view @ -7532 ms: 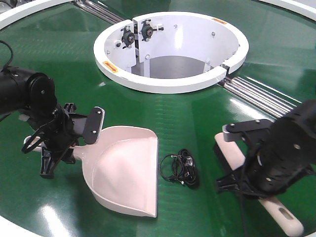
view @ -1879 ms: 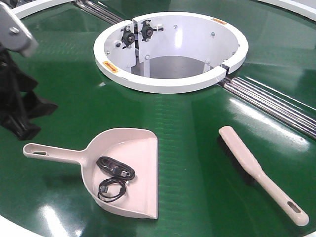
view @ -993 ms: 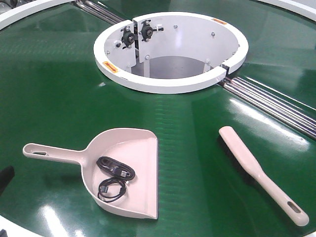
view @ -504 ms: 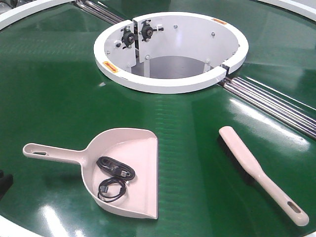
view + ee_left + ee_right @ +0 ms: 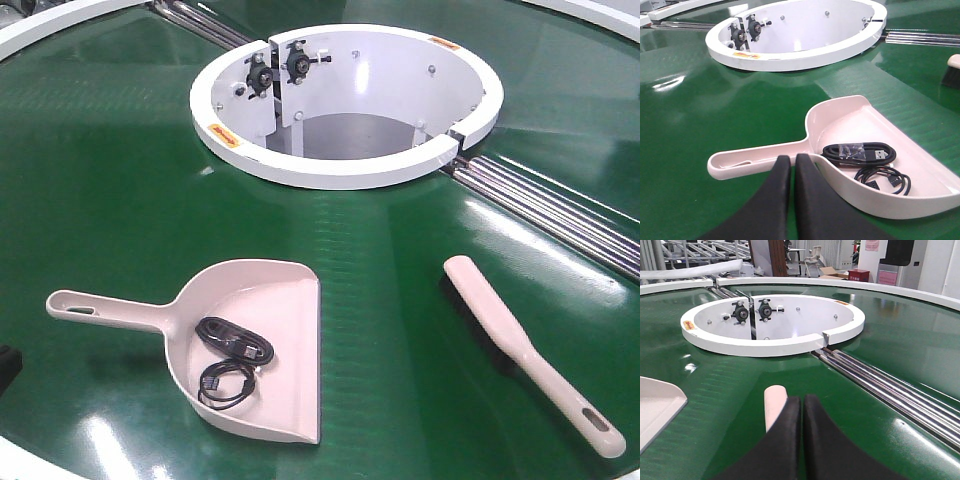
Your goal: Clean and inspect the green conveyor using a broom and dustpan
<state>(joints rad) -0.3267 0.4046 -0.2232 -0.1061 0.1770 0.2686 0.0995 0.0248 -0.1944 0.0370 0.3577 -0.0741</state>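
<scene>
Front camera first: we've got the dustpan (image 5: 255, 345) lying flat on the green conveyor (image 5: 120, 180) down at about 7 o'clock of the frame, handle pointing to 9 o'clock. Inside it sit two black cable bundles, a coiled USB cable (image 5: 235, 341) and a thinner wire loop (image 5: 225, 383) just below it. The broom (image 5: 525, 350) lies at about 4 o'clock, well apart from the pan, handle running toward 5 o'clock. The white ring housing (image 5: 345, 100) is up at 12, silver rollers (image 5: 560, 215) at 3. No arm over the belt here, only a dark sliver at the left edge that we can't identify.

Left wrist cam: the left gripper (image 5: 789, 170) has its fingers pressed together with nothing between them, hanging just short of the dustpan handle (image 5: 755, 157) at 6 o'clock. Cables are clearly in the pan.

Right wrist cam: the right gripper (image 5: 802, 407) is also pinched together and empty, with the broom's rounded tip (image 5: 774, 402) peeking out at its 11 o'clock side. A corner of the pan shows at far left.

Our read: the sweeping looks done, since the debris is in the pan and both tools are set down. What's left is probably just the inspection, maybe emptying the pan
</scene>
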